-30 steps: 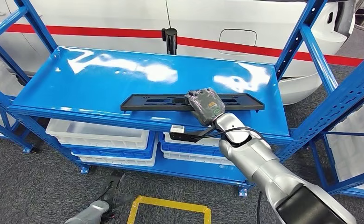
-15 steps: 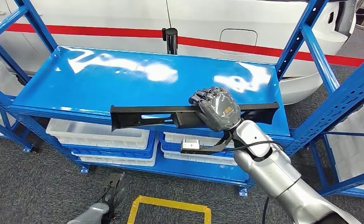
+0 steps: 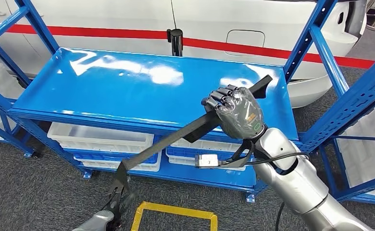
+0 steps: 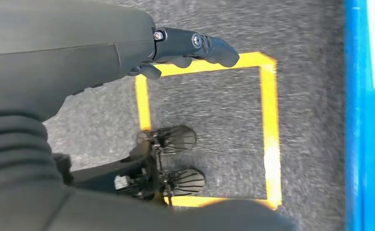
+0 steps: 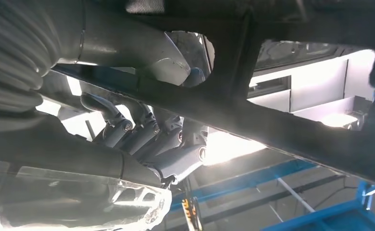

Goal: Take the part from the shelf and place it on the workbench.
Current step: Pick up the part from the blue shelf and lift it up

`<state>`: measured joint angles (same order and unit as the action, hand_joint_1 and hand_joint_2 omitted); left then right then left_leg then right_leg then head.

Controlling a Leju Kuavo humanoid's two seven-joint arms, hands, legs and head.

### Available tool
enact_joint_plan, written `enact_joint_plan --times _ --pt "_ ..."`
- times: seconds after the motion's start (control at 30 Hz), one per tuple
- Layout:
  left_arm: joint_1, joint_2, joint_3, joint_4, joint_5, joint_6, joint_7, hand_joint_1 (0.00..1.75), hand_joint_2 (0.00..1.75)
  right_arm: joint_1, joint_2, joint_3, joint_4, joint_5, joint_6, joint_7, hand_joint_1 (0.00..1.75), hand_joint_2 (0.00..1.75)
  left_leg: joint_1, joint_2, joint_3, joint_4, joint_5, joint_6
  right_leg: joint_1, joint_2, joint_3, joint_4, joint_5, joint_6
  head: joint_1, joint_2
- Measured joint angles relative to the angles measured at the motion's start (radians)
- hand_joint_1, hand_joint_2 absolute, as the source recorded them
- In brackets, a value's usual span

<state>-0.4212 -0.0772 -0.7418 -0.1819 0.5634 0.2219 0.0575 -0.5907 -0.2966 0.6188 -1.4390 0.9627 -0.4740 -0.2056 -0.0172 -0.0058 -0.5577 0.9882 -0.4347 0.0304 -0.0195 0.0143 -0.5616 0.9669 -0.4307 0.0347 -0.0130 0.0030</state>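
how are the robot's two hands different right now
The right hand is raised over the blue shelf and grips the long black part, which hangs tilted past the shelf's front edge. The left hand hangs low above the grey floor and its yellow taped square, holding nothing that shows. Both have dark fingers.

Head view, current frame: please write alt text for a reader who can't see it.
The robot's right hand grips a long black part, tilted steeply, one end above the glossy blue shelf and the other hanging low toward the grey floor. White bins sit beneath the shelf, and a white car stands behind a red barrier belt.
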Motion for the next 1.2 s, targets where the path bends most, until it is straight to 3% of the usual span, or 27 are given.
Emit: enact_joint_plan --times 0.13,0.17,0.27,0.33,0.43,0.6,0.97,1.2 --pt "0.014 0.000 -0.003 -0.003 -0.036 -0.009 -0.072 0.00 1.75 0.037 -0.010 -0.011 -0.023 0.058 -0.004 0.031 1.75 1.75 0.000 0.000 0.000 0.000 0.000 0.000 0.000 0.000 0.000 0.000 0.000 0.000 0.000 0.000" --pt "0.039 0.005 -0.009 -0.003 -0.061 -0.018 -0.123 0.00 1.75 0.064 -0.025 -0.025 -0.044 0.078 -0.010 0.056 1.75 1.75 0.000 -0.001 0.001 0.000 -0.001 0.000 0.000 -0.001 0.001 -0.001 -0.001 0.000 0.000 0.000" --pt "0.171 0.029 -0.031 0.002 -0.108 -0.034 -0.335 0.00 1.75 0.177 -0.096 -0.102 -0.128 0.096 -0.028 0.079 1.75 1.75 -0.001 0.000 0.000 -0.001 -0.005 0.001 -0.001 0.001 0.002 -0.001 -0.002 0.001 0.000 0.000" --pt "0.257 0.042 -0.039 0.011 -0.101 -0.049 -0.384 0.00 1.75 0.217 -0.123 -0.152 -0.158 0.089 -0.018 0.050 1.75 1.75 -0.002 0.009 -0.002 0.000 -0.006 0.001 -0.003 0.009 -0.003 -0.001 -0.001 0.001 0.000 0.000" --pt "0.317 0.054 -0.042 0.018 -0.078 -0.054 -0.366 0.00 1.75 0.233 -0.133 -0.186 -0.177 0.086 0.010 0.018 1.75 1.75 -0.003 0.009 -0.005 0.000 -0.006 0.002 -0.003 0.009 -0.009 -0.001 -0.001 0.001 -0.001 0.000" --pt "0.329 0.056 -0.042 0.019 -0.048 -0.032 -0.255 0.00 1.75 0.213 -0.126 -0.182 -0.172 0.062 0.020 -0.015 1.75 1.75 -0.002 0.002 -0.008 -0.001 -0.002 0.004 -0.003 0.002 -0.009 -0.001 0.001 0.002 0.000 0.000" --pt "0.341 0.055 -0.038 0.019 -0.021 -0.060 -0.210 0.00 1.75 0.202 -0.113 -0.169 -0.152 0.034 -0.006 -0.037 1.75 1.75 -0.002 0.001 -0.008 -0.001 0.001 0.004 -0.002 0.001 -0.008 0.000 0.002 0.003 0.000 0.000" --pt "0.345 0.055 -0.044 0.019 -0.053 -0.064 -0.135 0.00 1.75 0.205 -0.110 -0.169 -0.148 0.027 -0.013 -0.039 1.75 1.75 -0.003 0.001 -0.008 0.000 0.000 0.004 -0.002 0.001 -0.008 -0.001 0.002 0.003 0.000 0.000"
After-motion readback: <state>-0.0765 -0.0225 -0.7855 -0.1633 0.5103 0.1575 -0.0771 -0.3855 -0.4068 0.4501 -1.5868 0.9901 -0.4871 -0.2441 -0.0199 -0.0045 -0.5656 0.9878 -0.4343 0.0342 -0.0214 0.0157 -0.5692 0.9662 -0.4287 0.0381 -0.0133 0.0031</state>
